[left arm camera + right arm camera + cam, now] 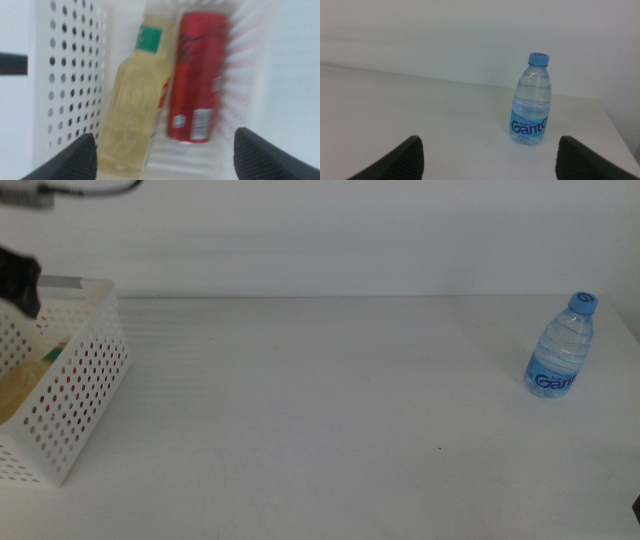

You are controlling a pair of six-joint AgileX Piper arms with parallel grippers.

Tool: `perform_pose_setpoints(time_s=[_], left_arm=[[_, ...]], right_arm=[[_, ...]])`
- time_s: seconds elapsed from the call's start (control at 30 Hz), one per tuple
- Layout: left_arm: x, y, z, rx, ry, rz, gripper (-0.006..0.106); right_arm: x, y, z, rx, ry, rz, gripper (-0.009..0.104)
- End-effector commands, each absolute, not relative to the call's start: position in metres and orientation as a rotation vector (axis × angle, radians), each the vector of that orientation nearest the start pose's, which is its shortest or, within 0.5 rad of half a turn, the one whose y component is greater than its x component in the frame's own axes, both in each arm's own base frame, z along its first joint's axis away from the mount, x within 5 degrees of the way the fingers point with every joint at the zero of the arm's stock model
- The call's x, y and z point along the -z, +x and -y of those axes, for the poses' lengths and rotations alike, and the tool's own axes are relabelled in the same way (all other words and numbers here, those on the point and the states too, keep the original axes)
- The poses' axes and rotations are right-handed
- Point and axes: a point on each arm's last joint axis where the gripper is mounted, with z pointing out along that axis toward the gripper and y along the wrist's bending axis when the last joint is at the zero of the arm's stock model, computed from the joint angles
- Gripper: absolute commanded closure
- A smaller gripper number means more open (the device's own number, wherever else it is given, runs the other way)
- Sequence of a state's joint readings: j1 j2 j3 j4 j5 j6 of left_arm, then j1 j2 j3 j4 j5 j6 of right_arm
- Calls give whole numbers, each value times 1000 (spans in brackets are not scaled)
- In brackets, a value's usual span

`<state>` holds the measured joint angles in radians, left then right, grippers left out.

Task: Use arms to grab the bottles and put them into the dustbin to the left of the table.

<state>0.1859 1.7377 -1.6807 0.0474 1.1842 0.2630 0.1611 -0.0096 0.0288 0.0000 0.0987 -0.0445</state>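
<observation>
My left tool (160, 155) hangs over the bin (85, 395) at the desk's (320, 430) far left edge, jaws spread wide with nothing between them. In the middle view only a dark part of that arm shows above the bin's rim. Under it the tea bottle (132, 115) and the red can (197, 80) lie flat on the bin floor, side by side and touching or nearly so, long axes parallel and running along the bin. The bottle's green-labelled neck end points away from the wrist camera; the can's barcode end is toward the camera. Both lie flat, I judge, because that is how they settle once let go.

One bottle is left. The water bottle (531, 100) stands upright at the far right of the desk, blue cap up, long axis vertical, well apart from the bin. My right tool (487, 157) faces it from the near side, wide open and empty, the bottle somewhat right of its centre line. Standing like that, it offers its sides to a level grip.
</observation>
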Motion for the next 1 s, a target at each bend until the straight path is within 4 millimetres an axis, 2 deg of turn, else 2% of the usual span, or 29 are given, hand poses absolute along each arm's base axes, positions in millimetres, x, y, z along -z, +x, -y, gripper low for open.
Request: perform_pose_setpoints(time_s=[0.0, 0.1, 0.3, 0.53, 0.63, 0.73, 0.83, 0.97], left_arm=[[-388, 345, -55, -142, 95, -2549, 10], [-406, 326, -36, -43, 114, -2425, 10], [-419, 279, -1, 53, 188, -2217, 10], [-408, 221, 37, 205, 314, -2163, 10], [-405, 205, 43, 237, 347, -2153, 10], [-401, 192, 52, 247, 462, -2126, 10], [-400, 183, 59, 242, 585, -2085, 10], [-398, 172, 68, 304, 644, -2046, 10]], right_arm=[[-206, 54, -8, -76, -162, -1482, 24], [-206, 54, -8, -76, -162, -1482, 24], [-206, 54, -8, -76, -162, -1482, 24], [-206, 54, -8, -76, -162, -1482, 24], [-206, 54, -8, -76, -162, -1482, 24], [-206, 54, -8, -76, -162, -1482, 24], [-206, 54, -8, -76, -162, -1482, 24], [-206, 54, -8, -76, -162, -1482, 24]])
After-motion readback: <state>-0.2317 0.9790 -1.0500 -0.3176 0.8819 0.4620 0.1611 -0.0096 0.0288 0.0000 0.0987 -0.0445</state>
